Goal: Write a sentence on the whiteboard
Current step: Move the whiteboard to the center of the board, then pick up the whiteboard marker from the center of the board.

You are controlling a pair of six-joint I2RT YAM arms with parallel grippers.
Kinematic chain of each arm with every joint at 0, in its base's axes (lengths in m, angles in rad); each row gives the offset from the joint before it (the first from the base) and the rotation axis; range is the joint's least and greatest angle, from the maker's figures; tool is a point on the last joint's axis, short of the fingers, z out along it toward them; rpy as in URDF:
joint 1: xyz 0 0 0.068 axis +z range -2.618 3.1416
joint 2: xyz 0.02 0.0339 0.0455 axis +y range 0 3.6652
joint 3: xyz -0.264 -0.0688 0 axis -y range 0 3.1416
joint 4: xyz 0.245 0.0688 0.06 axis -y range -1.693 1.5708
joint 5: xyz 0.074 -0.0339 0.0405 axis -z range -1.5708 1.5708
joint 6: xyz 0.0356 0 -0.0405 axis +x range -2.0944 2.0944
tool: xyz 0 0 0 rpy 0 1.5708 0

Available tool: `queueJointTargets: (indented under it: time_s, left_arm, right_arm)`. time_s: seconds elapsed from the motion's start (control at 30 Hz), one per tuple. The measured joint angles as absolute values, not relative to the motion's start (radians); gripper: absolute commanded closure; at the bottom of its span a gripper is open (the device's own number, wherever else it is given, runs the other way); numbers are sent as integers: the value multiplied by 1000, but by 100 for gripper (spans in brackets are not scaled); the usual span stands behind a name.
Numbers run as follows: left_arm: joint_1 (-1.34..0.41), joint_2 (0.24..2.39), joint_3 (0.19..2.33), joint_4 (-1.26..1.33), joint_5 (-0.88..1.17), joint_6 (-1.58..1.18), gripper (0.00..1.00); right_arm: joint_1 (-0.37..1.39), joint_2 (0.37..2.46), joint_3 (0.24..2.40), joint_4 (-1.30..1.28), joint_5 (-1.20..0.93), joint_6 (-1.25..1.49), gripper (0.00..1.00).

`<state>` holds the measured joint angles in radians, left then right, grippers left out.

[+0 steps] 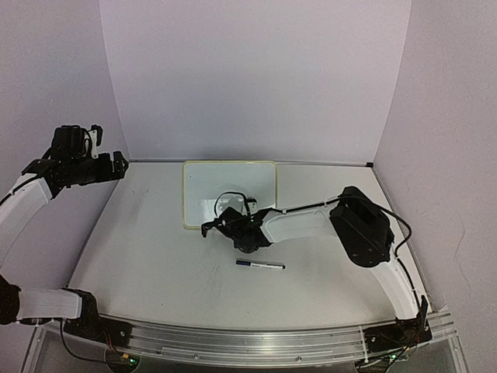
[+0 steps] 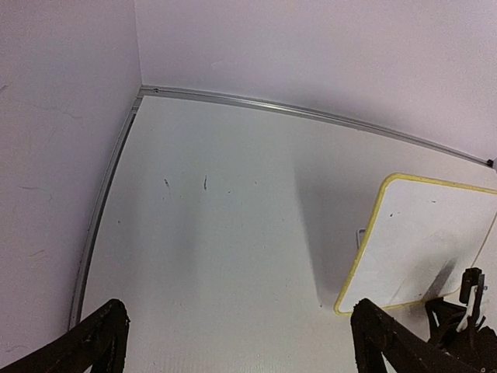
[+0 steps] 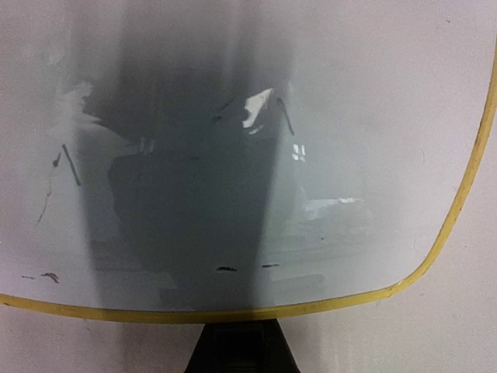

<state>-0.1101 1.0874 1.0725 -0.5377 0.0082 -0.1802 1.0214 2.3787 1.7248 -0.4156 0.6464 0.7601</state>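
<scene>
Left fingers (image 2: 93, 346) apart; right fingers (image 1: 213, 227), over whiteboard (image 1: 233, 177), state unclear.
Only right wrist view shows faint strokes (image 3: 71, 165), perhaps writing; pale bench (image 1: 155, 256).

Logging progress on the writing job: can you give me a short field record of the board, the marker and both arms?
whiteboard: on the table toward the back, yellow rim
writing: only a few faint dark strokes, no readable words
marker: lying on the table in front of the whiteboard, in neither gripper
right gripper: low over the whiteboard's near edge; open or shut cannot be told
left gripper: raised at the left side, open, empty
</scene>
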Motion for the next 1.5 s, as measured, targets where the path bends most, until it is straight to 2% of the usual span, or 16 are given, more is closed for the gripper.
queueJointTargets:
  time_s: [0.3,0.53,0.63,0.97,1.17,1.37,1.5]
  left_arm:
    - [-110,1105,1061,-529,17,-180,0]
    - [-110,1127,1056,-520,34,-179,0]
    - [-110,1135,1056,-518,37,-179,1]
    - [-110,1151,1055,-514,53,-178,0]
    - [-110,1158,1055,-514,54,-174,1]
    - [-110,1159,1050,-513,54,-171,1]
    - [-110,1161,1050,-512,62,-160,0]
  right_arm:
    - [1019,2168,1378,-321,659,652,100]
    - [1013,2102,1248,-196,624,571,100]
    - [1008,2096,1229,-166,608,550,94]
    - [1007,2006,1118,-128,539,498,60]
    - [1007,1905,1031,-115,472,467,47]
    - [1007,1787,941,-103,389,424,38]
    - [1007,1674,867,-98,279,362,41]
